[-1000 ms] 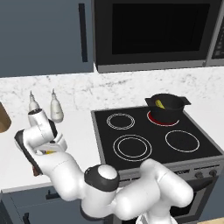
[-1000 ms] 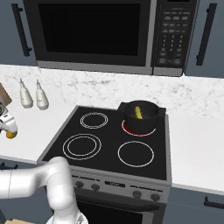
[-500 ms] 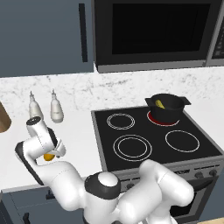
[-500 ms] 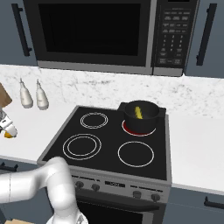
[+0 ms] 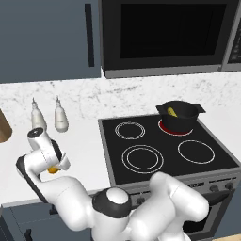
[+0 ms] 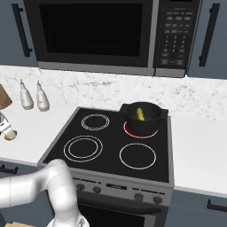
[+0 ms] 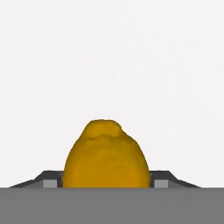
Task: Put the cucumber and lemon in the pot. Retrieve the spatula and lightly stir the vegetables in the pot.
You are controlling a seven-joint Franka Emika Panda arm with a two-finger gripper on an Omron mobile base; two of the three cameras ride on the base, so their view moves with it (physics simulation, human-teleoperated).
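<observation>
The lemon, a small orange-yellow ball, lies on the white counter at the far left and fills the space between my fingertips. My gripper points down at the counter, and both jaws press against the lemon's sides. The same lemon peeks out at the left edge of the right base view. The black pot stands on the back right burner with the yellow-green cucumber inside it. From the other side, the cucumber leans in the pot. The spatula is out of view.
Two white bottles stand by the backsplash behind my hand. A brown wooden object sits at the counter's far left. The black stove top lies between my hand and the pot, with a microwave above it.
My hand has dropped from above the counter down onto the lemon. The jaws have moved in from wide open onto its sides. Pot and cucumber have not moved.
</observation>
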